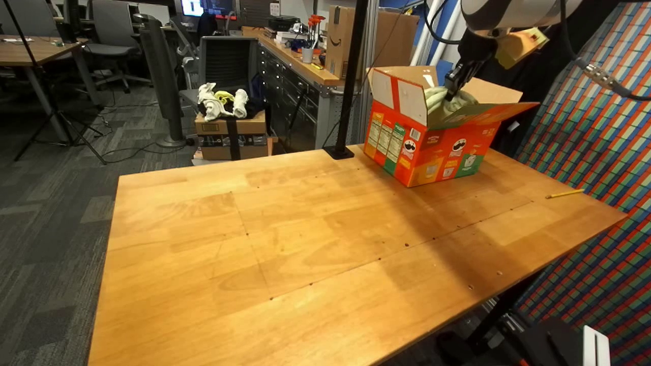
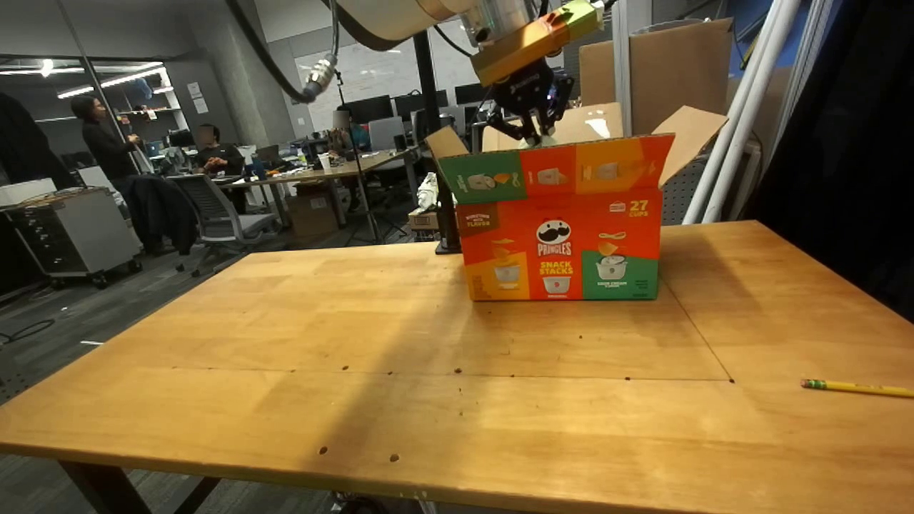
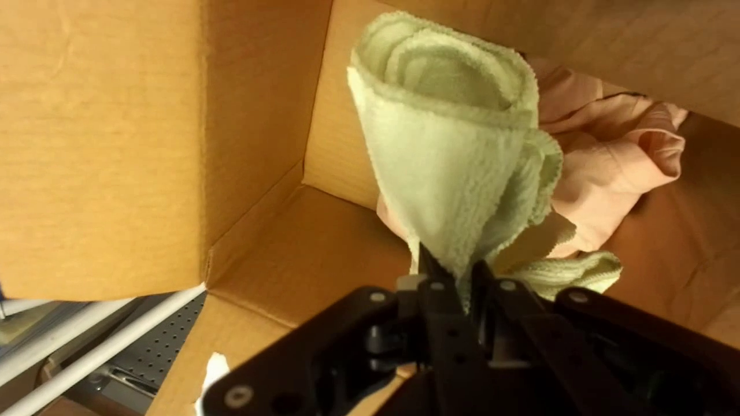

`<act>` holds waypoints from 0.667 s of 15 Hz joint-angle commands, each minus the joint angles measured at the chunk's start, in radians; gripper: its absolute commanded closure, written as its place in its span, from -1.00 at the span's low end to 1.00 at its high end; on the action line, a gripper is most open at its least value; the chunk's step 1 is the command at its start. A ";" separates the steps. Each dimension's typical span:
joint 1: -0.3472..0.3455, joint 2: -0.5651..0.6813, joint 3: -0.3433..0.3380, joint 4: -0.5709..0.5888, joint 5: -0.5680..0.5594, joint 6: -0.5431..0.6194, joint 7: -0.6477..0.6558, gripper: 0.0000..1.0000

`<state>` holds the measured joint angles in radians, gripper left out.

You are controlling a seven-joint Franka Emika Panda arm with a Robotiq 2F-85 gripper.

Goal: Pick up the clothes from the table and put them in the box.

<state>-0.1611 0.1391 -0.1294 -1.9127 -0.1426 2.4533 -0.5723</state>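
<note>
- Gripper [image 3: 454, 274]: jaws almost together, pinching a narrow gather of the green cloth [image 3: 439, 156].
- Where: the green cloth hangs in the mouth of the box [image 1: 431, 140], its rolled bulk at twelve o'clock from the jaws in the wrist view. The box stands at about one o'clock on the table [image 1: 229, 264] in an exterior view.
- Pink cloth [image 3: 613, 167]: inside the box, at two o'clock from the jaws.
- Handling: the green cloth looks light, limp and towel-like, hardly slippery or fragile; its nap may cling on release.
- Hold: that bunched pinch should serve; for the pink cloth, a raised fold.
</note>
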 commanded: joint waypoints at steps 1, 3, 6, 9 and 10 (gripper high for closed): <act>-0.001 0.003 0.009 -0.005 -0.014 -0.003 0.011 0.81; 0.006 0.009 0.014 -0.012 -0.027 -0.003 0.023 0.52; 0.008 0.011 0.014 -0.012 -0.030 -0.003 0.024 0.31; 0.008 0.011 0.014 -0.012 -0.030 -0.003 0.024 0.31; 0.008 0.011 0.014 -0.012 -0.030 -0.003 0.024 0.31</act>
<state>-0.1459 0.1505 -0.1233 -1.9262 -0.1699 2.4531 -0.5501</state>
